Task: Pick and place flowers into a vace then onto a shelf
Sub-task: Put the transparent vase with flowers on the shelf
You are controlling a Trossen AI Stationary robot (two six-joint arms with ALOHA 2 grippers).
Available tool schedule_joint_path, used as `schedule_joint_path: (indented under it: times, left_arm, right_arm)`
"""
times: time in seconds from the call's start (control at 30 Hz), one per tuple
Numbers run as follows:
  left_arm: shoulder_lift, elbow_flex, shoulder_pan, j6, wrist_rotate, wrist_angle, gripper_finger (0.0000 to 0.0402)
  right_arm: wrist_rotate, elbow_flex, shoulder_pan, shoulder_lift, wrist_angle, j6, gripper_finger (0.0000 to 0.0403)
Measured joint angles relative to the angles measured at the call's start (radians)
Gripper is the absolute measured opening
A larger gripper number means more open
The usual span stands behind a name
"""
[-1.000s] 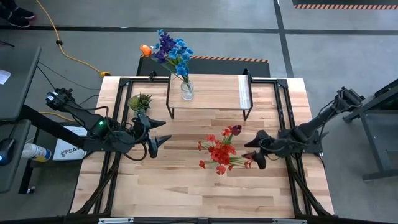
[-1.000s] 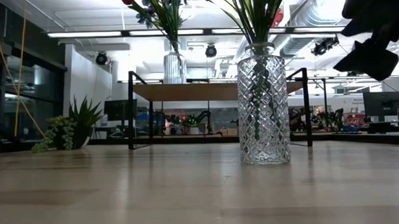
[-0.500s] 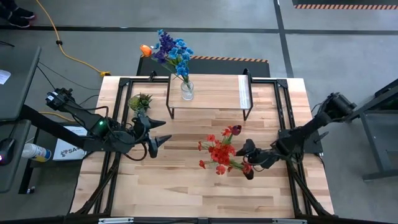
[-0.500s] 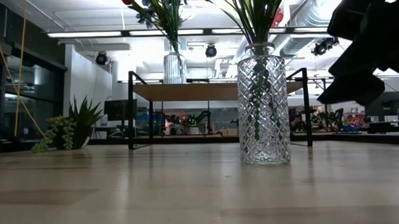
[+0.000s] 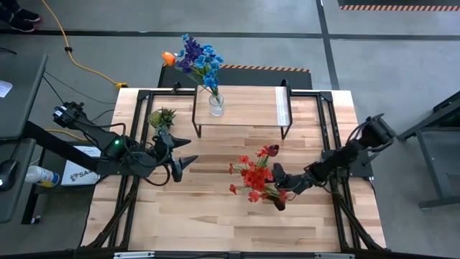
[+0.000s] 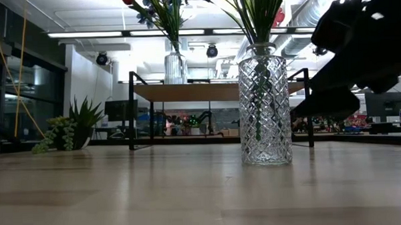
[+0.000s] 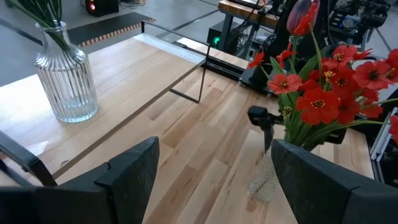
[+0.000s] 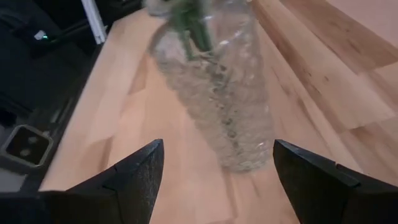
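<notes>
The right pincer (image 5: 277,187), spread wide, sits just beside a cut-glass vase (image 6: 264,105) of red flowers (image 5: 254,176) mid-table (image 5: 215,216), not gripping it. The left pincer (image 5: 182,152), also spread, waits apart. Blue and purple flowers (image 5: 198,59) stand in a ribbed vase (image 5: 215,104) on the shelf (image 5: 251,108).

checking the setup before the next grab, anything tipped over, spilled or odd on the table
Nothing stands out. The cut-glass vase of red flowers stands upright on the wooden plank table, the ribbed glass vase of blue and purple flowers upright on the low light-wood shelf. The open right gripper sits beside the red bunch; no spill shows.
</notes>
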Motion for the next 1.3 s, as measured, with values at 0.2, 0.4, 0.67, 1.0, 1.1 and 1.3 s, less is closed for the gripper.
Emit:
schedule_joint_path:
  times: [0.2,0.4,0.67,1.0,1.1,1.3]
  left_arm:
    - [0.000,0.000,0.000,0.000,0.000,0.000,0.0342]
    - [0.000,0.000,0.000,0.000,0.000,0.000,0.0342]
    - [0.000,0.000,0.000,0.000,0.001,0.000,0.0342]
    - [0.000,0.000,0.000,0.000,0.001,-0.005,0.0342]
    - [0.000,0.000,0.000,0.000,0.004,-0.005,0.0342]
    - [0.000,0.000,0.000,0.000,0.009,-0.005,0.0342]
  right_arm:
    - [0.002,0.004,-0.044,0.036,0.034,-0.004,0.0291]
    - [-0.065,0.068,-0.075,0.074,0.032,-0.087,0.0291]
    - [-0.100,0.167,-0.083,0.128,-0.052,-0.115,0.0291]
    - [-0.097,0.230,-0.083,0.187,-0.058,-0.138,0.0291]
    - [-0.079,0.235,-0.086,0.187,-0.057,-0.138,0.0291]
    - [-0.069,0.235,-0.089,0.187,-0.050,-0.138,0.0291]
